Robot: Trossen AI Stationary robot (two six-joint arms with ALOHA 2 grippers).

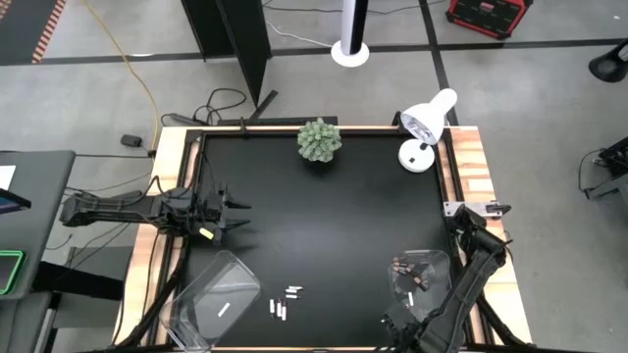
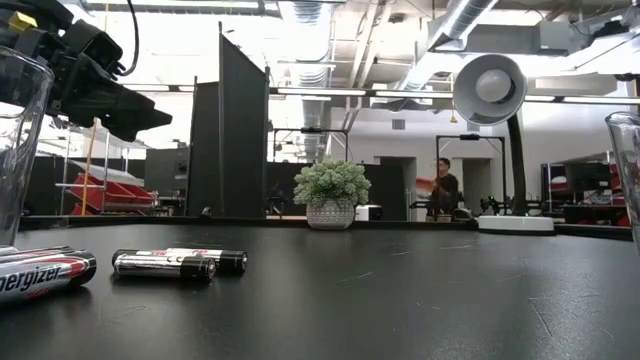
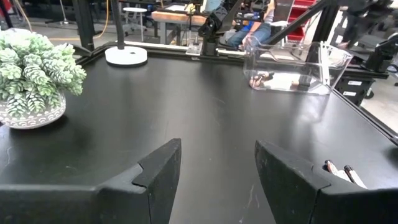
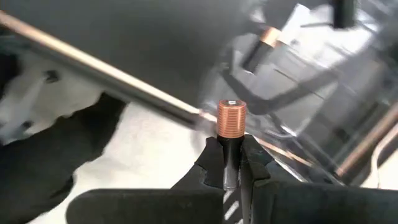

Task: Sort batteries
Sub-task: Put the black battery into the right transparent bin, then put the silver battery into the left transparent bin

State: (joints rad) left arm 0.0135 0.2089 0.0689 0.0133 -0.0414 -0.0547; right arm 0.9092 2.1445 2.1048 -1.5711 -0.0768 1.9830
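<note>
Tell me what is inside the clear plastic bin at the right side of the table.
Inside the clear plastic bin lie several dark batteries with copper-red ends. Their exact number cannot be told, because the right arm and the bin's glare cover part of it. The right pincer grips one more copper-tipped battery.

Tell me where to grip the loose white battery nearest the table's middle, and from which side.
Grip the small white cylindrical battery across its middle, from straight above, fingers either side of its slim body. It lies flat on the black table, close beside another loose battery, so one long side has little room. The open left gripper is unoccupied.
</note>
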